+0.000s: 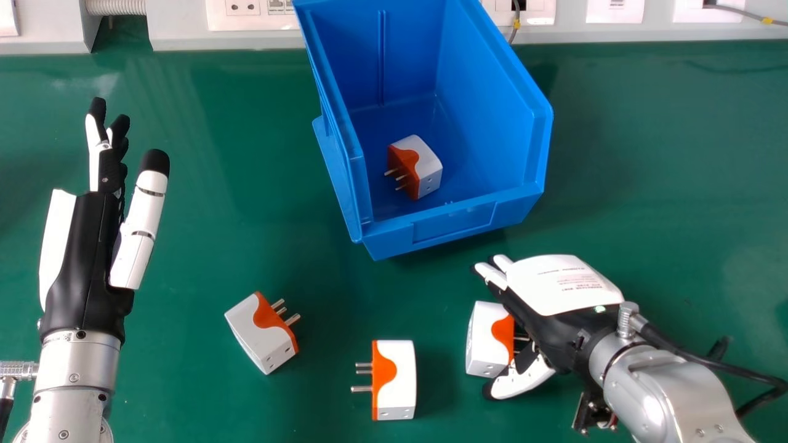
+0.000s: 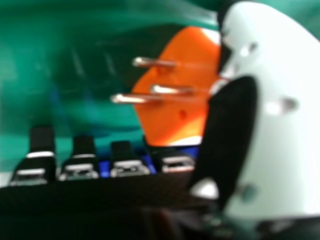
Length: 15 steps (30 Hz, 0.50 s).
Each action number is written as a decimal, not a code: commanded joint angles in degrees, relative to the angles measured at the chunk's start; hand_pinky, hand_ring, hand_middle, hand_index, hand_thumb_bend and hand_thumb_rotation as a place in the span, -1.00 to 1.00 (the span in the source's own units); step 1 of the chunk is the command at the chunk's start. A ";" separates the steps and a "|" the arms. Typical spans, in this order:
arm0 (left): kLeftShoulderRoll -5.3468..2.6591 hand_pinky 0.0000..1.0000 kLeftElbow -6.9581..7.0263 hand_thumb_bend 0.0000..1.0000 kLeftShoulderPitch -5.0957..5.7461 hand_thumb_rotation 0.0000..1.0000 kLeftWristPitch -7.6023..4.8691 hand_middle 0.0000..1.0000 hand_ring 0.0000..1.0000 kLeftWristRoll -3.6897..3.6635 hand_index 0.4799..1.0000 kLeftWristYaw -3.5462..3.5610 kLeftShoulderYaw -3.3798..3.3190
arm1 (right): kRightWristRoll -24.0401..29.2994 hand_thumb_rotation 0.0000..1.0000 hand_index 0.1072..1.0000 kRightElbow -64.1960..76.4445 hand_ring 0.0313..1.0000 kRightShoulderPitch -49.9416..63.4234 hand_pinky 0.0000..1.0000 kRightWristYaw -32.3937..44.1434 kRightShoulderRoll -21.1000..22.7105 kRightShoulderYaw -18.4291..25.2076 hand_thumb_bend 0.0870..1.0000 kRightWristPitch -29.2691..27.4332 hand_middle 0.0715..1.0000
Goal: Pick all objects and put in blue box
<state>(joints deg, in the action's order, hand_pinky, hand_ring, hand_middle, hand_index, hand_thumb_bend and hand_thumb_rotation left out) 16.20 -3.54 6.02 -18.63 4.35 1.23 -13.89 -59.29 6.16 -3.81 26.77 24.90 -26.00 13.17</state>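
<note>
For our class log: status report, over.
Left hand open, idle. Right hand open around rightmost adapter, fingers not curled. Blue box ahead, its near wall to clear.

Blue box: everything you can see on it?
The blue box looks like moulded plastic, open-topped, with thin upright ridges inside and a recessed rectangular panel on its front wall. It stands upright on the green table, turned slightly askew. One white and orange plug lies inside, near the front wall, pins toward the view's left. The right hand is apart from it.
</note>
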 commanded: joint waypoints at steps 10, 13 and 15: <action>0.25 1.00 2.11 -0.12 -0.31 1.00 -0.01 1.00 1.00 0.12 1.00 -0.32 -0.03 | -0.57 -0.33 0.83 -0.89 0.84 -0.75 0.66 3.37 1.15 -2.35 -0.31 -0.34 0.91; 0.30 1.00 2.12 -0.12 -0.48 1.00 0.10 1.00 1.00 0.22 1.00 -0.40 -0.04 | -0.39 -0.33 0.83 -1.09 0.85 -1.40 0.66 4.05 0.91 -2.71 -0.31 -0.29 0.91; 0.24 1.00 1.97 -0.12 -0.67 1.00 0.22 1.00 1.00 0.13 1.00 -0.43 -0.04 | -0.33 -0.32 0.83 -0.92 0.85 -1.71 0.65 4.50 0.80 -2.96 -0.32 -0.34 0.91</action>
<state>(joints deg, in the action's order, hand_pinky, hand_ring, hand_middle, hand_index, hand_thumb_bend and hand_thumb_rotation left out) 16.20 -2.80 6.03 -18.12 4.43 1.14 -13.86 -60.51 6.57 -5.83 29.21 25.89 -27.74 13.20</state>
